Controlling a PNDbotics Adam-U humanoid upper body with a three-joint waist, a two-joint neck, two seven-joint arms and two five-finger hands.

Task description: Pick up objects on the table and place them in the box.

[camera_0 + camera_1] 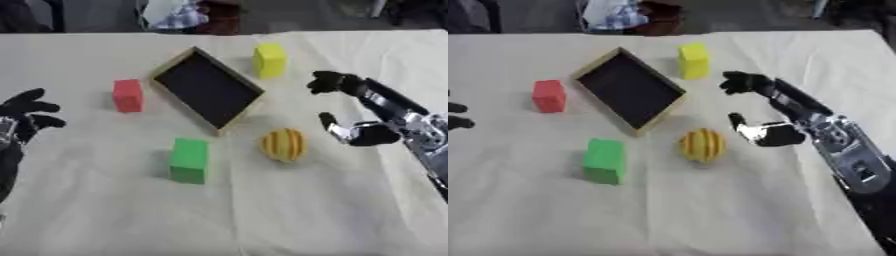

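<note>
Green block [189,160] sits nearest; right robot hand [352,131], fingers apart beside the striped ball [283,144], risks rolling it away from the box [207,92] on contact.

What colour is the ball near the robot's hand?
The ball is yellow with orange stripes, clearest in the left eye view.

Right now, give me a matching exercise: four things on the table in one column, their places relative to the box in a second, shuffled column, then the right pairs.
Things:
1. red block
2. yellow block
3. green block
4. striped yellow ball

Places, relative to the box:
A. near side, toward the robot's right, close to the right hand
B. far side, toward the robot's right
C. robot's left of it
D. near side, toward the robot's left

Pairs: 1-C, 2-B, 3-D, 4-A
</note>
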